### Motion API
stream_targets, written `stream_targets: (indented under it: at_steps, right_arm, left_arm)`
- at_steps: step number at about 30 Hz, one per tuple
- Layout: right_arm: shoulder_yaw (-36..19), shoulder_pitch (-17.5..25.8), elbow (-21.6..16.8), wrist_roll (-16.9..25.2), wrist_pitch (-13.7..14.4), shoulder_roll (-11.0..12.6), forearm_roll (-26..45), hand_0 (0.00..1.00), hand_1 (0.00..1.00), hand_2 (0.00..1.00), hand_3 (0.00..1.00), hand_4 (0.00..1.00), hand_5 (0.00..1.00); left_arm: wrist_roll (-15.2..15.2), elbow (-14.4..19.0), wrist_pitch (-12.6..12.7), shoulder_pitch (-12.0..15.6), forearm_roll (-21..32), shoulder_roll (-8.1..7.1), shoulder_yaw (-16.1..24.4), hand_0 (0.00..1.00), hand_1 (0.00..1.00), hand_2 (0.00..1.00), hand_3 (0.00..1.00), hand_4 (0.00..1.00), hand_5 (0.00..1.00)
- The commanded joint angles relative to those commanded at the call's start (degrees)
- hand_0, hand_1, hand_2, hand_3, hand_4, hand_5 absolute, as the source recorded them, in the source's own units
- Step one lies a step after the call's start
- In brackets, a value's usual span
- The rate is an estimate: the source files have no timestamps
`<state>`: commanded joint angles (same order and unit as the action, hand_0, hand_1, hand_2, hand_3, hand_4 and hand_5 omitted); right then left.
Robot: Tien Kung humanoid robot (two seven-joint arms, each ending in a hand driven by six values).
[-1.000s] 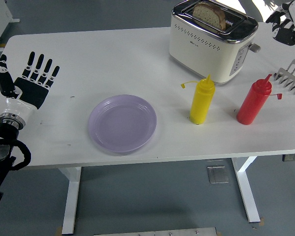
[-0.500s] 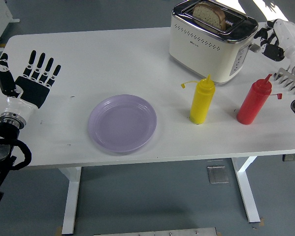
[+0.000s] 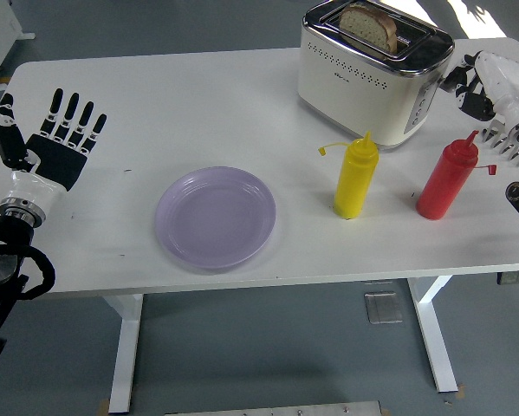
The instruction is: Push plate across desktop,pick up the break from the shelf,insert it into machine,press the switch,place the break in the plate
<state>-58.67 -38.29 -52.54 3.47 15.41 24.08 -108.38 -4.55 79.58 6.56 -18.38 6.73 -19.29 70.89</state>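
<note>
atop toaster [image 3: 373, 69], browned bread slice [image 3: 369, 26]

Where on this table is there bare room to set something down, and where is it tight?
The widest free patch lies between the left hand, the toaster and the purple plate, along the far left. The near edge below the plate is narrow. It is crowded on the right: yellow bottle, red bottle and the right hand beside the toaster.

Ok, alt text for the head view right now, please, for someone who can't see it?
A bread slice sits in the cream toaster at the white table's far right, the right robot hand beside its lever. An empty purple plate, yellow bottle and red bottle stand nearer; the left robot hand rests open.
</note>
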Motion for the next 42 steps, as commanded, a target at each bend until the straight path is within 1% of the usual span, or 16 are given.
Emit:
stream_targets:
  at_steps: [7,13,20,26,37,42]
  right_arm:
    - [1.8,-0.8,2.5,0.7,2.3,-0.5,-0.5,0.307,0.391,0.547,0.457,0.191,0.002]
    - [4.3,-2.0,5.6,1.8,3.8,-1.1,-0.5,0.306,0.387,0.541,0.455,0.199,0.002]
    - [6.2,-2.6,7.7,2.6,4.8,-1.6,0.1,0.305,0.382,0.539,0.454,0.209,0.002]
    - [7.9,-3.0,9.1,3.0,5.4,-2.1,0.9,0.303,0.382,0.539,0.454,0.211,0.002]
    - [10.0,-3.3,10.8,3.3,5.3,-2.8,3.2,0.305,0.381,0.539,0.455,0.218,0.002]
    - [11.5,-3.7,12.3,3.8,5.0,-3.2,5.4,0.303,0.380,0.539,0.455,0.226,0.002]
  left_arm:
    - [0.0,0.0,0.0,0.0,0.4,-0.04,0.0,0.784,0.681,0.629,0.628,0.762,0.998]
    - [0.0,0.1,0.0,0.0,0.5,-0.10,0.0,0.784,0.682,0.629,0.629,0.762,0.998]
    - [0.0,0.3,0.0,-0.1,0.4,-0.18,0.2,0.784,0.682,0.629,0.629,0.763,0.998]
    - [0.0,0.4,0.0,-0.1,0.4,-0.20,0.2,0.784,0.681,0.629,0.632,0.763,0.998]
    - [0.0,0.7,0.0,-0.2,0.5,-0.21,0.3,0.784,0.681,0.629,0.633,0.763,0.998]
    - [0.0,0.8,0.0,-0.2,0.5,-0.20,0.3,0.783,0.681,0.629,0.633,0.762,0.998]
